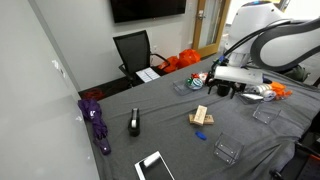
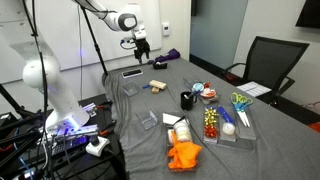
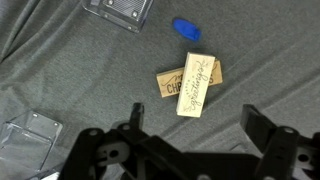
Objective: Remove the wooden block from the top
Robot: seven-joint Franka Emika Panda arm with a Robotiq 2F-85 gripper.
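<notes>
The wooden block (image 3: 196,84) is pale with printed script and lies crosswise on top of a darker, flatter wood slab (image 3: 167,85) on the grey cloth. The stack also shows in both exterior views (image 1: 201,116) (image 2: 158,65). A small blue piece (image 3: 187,30) lies just beyond it. My gripper (image 3: 197,125) is open and empty, and it hovers above the stack without touching it. In the exterior views the gripper (image 1: 222,88) (image 2: 141,52) hangs over the table well above the blocks.
A black stapler-like object (image 1: 134,123), a purple item (image 1: 97,122) and a phone (image 1: 153,166) lie on the cloth. Clear plastic containers (image 3: 122,10) (image 3: 30,138) flank the stack. A black cup (image 2: 187,99) and an orange cloth (image 2: 184,155) sit farther off.
</notes>
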